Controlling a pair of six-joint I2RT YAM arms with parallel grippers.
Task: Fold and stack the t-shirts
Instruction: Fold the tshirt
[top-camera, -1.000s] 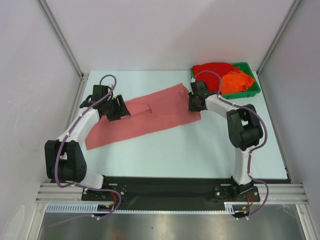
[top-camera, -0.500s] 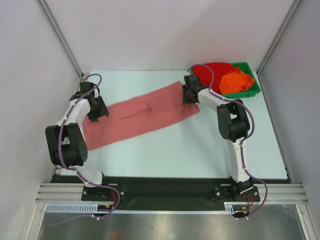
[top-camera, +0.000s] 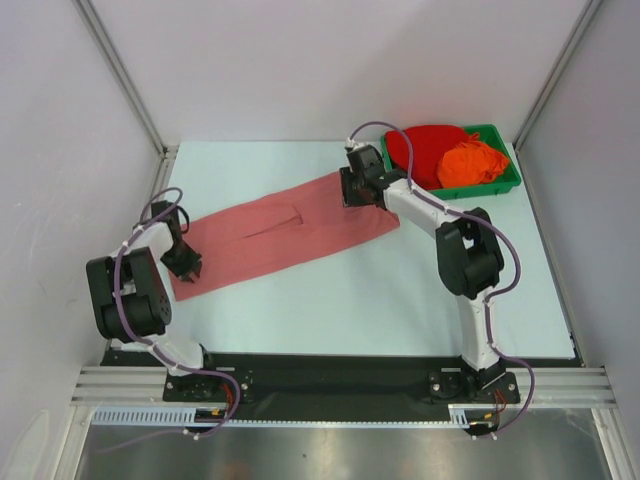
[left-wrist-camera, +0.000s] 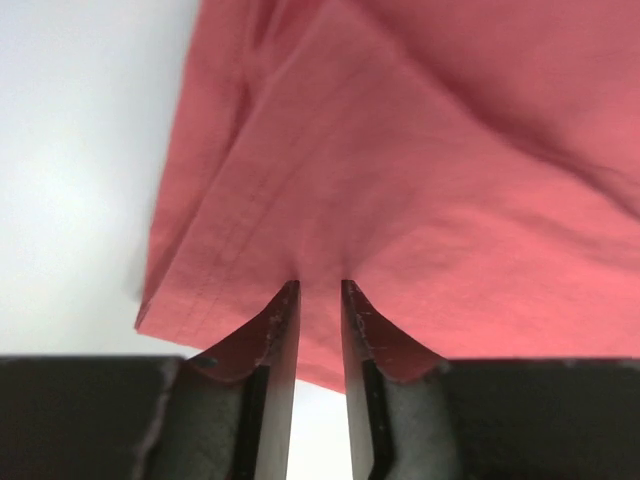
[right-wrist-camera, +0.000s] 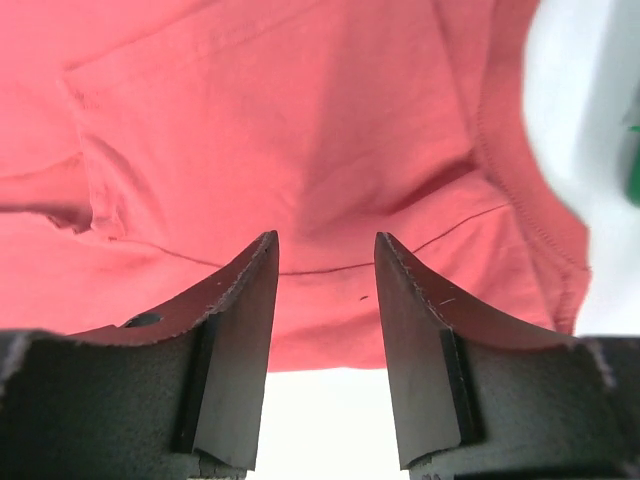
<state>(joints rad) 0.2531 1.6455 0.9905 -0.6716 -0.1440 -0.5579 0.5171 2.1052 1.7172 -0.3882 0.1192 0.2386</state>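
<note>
A: Nearest us first, what've we got?

B: A wide strip of table (top-camera: 350, 310) betw. the arm bases & the salmon shirt's (top-camera: 285, 228) near edge. That's our main room to move.

A: L side?

B: The left gripper (top-camera: 186, 266) is at the shirt's near-L corner, close to the table's L edge. In the wrist view its fingers (left-wrist-camera: 270, 330) are almost together, w/ only a thin gap, tips over the cloth just in from the hem. The cloth lies smooth there, but we can't tell if it's actually pinched.

A: And the shirt itself?

B: It lies flat as a long strip, slanting from near-L to far-R, w/ both long edges fairly straight.

A: R side?

B: The right gripper (top-camera: 350, 188) is over the far-R end. Its jaws are apart, nothing betw. them, w/ the stitched hem just beyond the tips.

A: Further back?

B: The green tray (top-camera: 503, 186) is in the far-R corner, just beside that end of the shirt. It holds the red shirt (top-camera: 428, 145) & the orange shirt (top-camera: 470, 165), both bunched. Far-L we see more table up to the back wall.
</note>
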